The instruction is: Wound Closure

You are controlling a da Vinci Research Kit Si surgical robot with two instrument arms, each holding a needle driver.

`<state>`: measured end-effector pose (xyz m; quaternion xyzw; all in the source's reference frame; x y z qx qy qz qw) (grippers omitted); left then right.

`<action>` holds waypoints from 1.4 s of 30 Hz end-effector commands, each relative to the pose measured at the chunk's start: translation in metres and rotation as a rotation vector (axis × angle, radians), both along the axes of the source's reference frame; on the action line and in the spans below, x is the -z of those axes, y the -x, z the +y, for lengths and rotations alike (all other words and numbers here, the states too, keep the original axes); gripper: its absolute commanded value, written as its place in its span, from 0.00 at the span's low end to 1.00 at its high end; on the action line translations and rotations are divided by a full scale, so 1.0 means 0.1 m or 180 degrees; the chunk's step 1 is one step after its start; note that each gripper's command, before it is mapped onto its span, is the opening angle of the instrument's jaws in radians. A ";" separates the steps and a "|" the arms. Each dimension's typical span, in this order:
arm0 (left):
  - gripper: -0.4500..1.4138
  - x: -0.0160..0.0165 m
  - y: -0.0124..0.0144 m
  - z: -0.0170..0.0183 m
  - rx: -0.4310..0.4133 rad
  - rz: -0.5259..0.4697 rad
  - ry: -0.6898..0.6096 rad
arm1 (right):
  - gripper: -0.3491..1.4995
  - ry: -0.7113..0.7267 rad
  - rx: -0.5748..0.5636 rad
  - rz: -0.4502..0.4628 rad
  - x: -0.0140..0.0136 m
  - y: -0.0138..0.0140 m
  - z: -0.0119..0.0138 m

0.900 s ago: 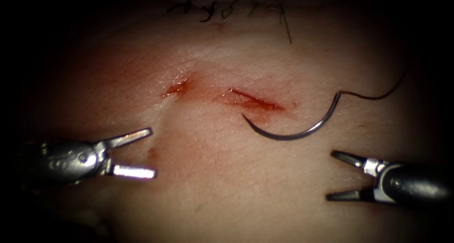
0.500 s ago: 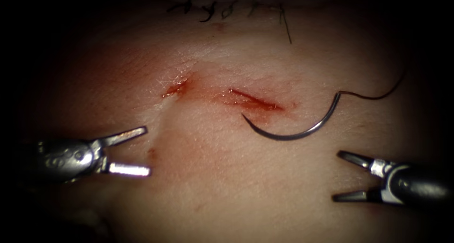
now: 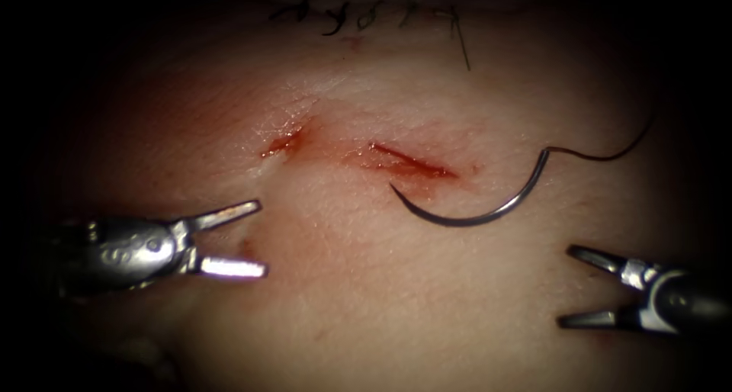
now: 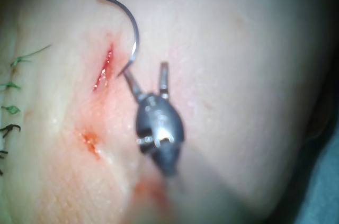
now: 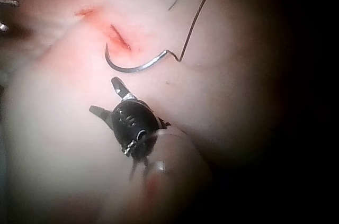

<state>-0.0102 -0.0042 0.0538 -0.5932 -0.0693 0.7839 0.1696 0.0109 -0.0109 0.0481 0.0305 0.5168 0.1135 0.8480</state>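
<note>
The curved needle lies free on the tissue just below the right end of the cut, its point near the cut; neither tool holds it. Dark thread runs from its blunt end up to the right. My left tool hovers open and empty at the lower left, below the red patch. My right tool hangs open and empty at the lower right, below the needle's blunt end. Up close, the left tool sits beside the needle, and the right tool sits beneath the needle.
An older line of dark stitches with cut thread ends runs along the far edge of the tissue. Red fluid stains the skin around the cut and a small spot by the left tool.
My left tool first drew back left, then moved right toward the cut. My right tool slid steadily to the right, away from the needle. The needle and thread stayed put.
</note>
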 end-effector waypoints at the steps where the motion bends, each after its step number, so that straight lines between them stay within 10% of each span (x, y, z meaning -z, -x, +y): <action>1: 0.54 -0.007 0.012 -0.002 -0.0002 0.0024 -0.0016 | 0.84 -0.0019 0.0002 0.0013 -0.003 -0.007 -0.003; 12: 0.55 -0.027 0.087 0.021 -0.0166 0.0138 -0.0082 | 0.86 -0.0041 -0.0048 0.0060 0.012 -0.008 -0.002; 42: 0.63 -0.100 0.148 0.035 -0.0867 0.0972 -0.0089 | 0.87 -0.0032 -0.0117 0.0101 0.022 -0.014 -0.011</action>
